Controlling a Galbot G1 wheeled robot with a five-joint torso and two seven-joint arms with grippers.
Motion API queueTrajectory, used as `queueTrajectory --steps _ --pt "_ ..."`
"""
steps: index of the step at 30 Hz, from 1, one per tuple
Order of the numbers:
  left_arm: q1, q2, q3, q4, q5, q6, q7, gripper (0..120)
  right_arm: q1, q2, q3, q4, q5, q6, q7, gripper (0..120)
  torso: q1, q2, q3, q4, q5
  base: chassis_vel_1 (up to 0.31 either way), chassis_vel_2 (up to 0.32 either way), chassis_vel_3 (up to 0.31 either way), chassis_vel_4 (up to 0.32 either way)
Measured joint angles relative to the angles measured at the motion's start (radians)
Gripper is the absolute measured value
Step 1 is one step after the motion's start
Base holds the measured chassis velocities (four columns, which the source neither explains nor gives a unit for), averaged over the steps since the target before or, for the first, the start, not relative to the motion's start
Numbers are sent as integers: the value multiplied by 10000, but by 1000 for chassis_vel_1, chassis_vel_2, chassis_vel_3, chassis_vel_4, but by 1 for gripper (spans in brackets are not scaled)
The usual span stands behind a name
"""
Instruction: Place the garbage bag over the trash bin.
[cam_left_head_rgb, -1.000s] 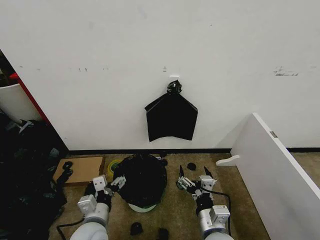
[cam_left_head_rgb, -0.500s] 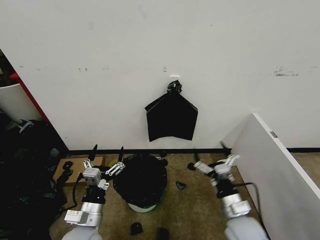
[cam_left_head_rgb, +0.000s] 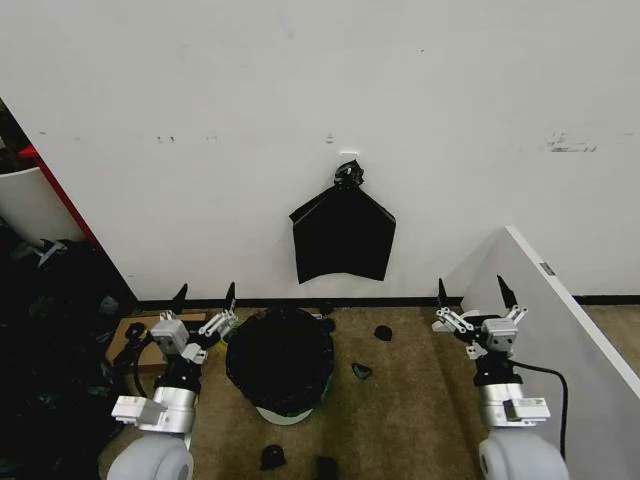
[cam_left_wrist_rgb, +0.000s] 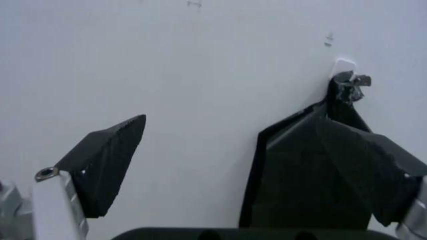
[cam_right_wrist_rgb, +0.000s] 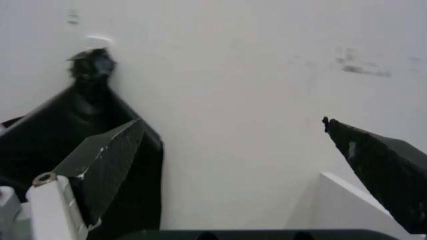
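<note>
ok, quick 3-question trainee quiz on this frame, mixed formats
1. True or false: the garbage bag already covers the trash bin.
2. The left gripper is: A) shut on the bag B) open and raised beside the bin C) resting on the floor.
3. What hangs from the wall hook above the bin?

Key: 1 true; 2 B, and the right gripper is open too, near the white panel; 3 a knotted black bundle.

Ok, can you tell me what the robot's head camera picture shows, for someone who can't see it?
A black garbage bag covers the top of a white trash bin on the floor by a white wall. The left end effector and right end effector are open, raised on either side of it. A black bundle hangs on the wall above.
</note>
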Motion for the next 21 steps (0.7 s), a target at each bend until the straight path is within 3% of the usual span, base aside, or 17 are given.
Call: queueTrajectory --steps 6,21 --pt "-169 -27 109 174 -160 -120 -261 100 -279 496 -268 362 -135 -371 837 100 0 0 0 3 -1 0 0 0 0" --pt "-189 -179 234 426 248 -254 -273 100 -194 79 -757 181 -384 -427 703 100 0 0 0 3 1 0 0 0 0"
